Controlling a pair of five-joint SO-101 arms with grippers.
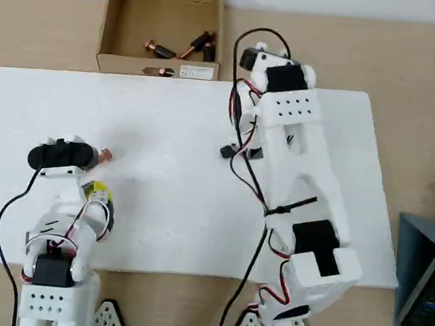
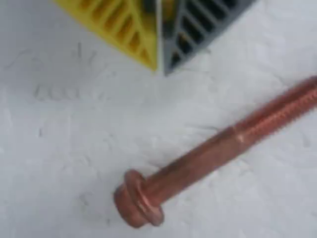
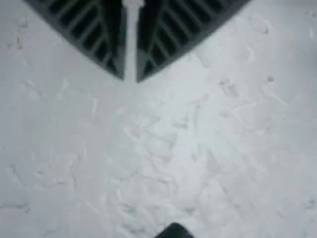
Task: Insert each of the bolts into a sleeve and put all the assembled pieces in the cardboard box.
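Note:
A copper bolt [image 2: 208, 158] lies flat on the white foam sheet, flanged head [image 2: 136, 204] nearest the left wrist camera. My left gripper [image 2: 159, 64], one finger yellow and one grey, is shut with nothing in it and its tips hover just beside the bolt's shank. From above, the bolt's end [image 1: 105, 153] peeks out beside the left arm's wrist [image 1: 62, 155]. My right gripper [image 3: 130, 74] has dark fingers, shut over bare foam. A small dark piece [image 3: 173, 231] lies at the picture's edge; from above, a dark piece [image 1: 229, 150] lies beside the right arm [image 1: 301, 163].
The cardboard box [image 1: 111, 24] stands past the foam sheet's far edge and holds several bolt-and-sleeve pieces [image 1: 197, 45]. The white foam sheet [image 1: 169, 189] covers the table's middle. A laptop corner [image 1: 424, 288] sits at the right.

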